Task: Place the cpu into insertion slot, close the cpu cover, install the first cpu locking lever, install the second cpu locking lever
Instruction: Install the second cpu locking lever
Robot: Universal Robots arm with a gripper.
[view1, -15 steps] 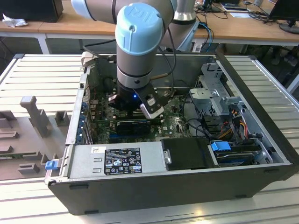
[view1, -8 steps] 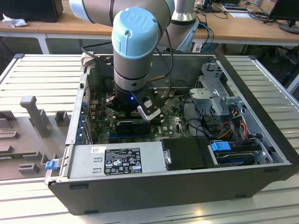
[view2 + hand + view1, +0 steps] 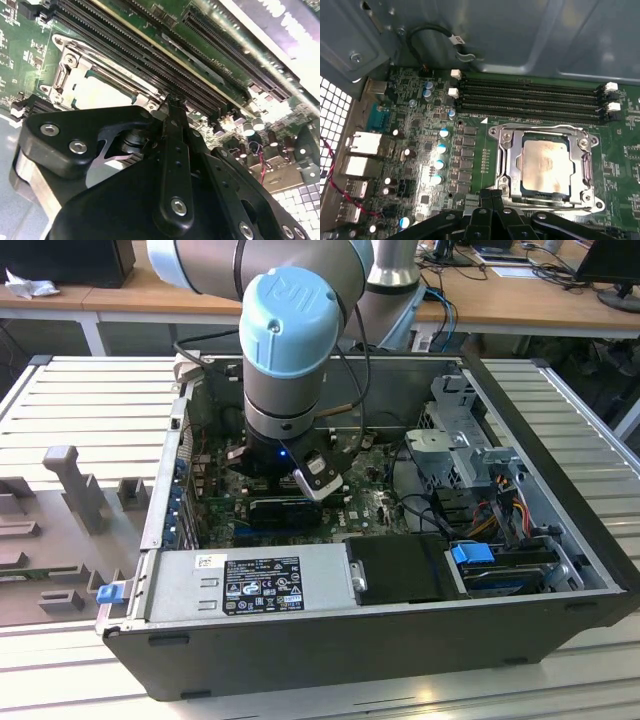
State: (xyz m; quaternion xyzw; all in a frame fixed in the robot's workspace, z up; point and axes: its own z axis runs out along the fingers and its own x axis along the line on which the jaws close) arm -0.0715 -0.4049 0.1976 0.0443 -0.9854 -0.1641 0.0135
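Note:
In the first wrist view the cpu (image 3: 545, 165), a dull silver square, lies in the insertion slot (image 3: 594, 142) on the green board. The silver cpu cover (image 3: 512, 165) lies flat around its edges. My gripper (image 3: 489, 194) hangs just off the socket's near edge, its two black fingers pressed together, shut on nothing. The second wrist view has the gripper (image 3: 172, 106) tip close beside a corner of the insertion slot (image 3: 67, 60), with the cpu (image 3: 100, 92) pale under the frame. In the exterior view the arm's wrist (image 3: 290, 370) stands over the motherboard and hides the socket.
Long black memory slots (image 3: 530, 97) run just beyond the socket. Capacitors (image 3: 441, 148) and rear ports (image 3: 362, 145) lie to one side, and the grey case wall (image 3: 520, 35) rises behind. The exterior view has a power supply (image 3: 260, 585) in front and a drive cage (image 3: 460, 450) at its right.

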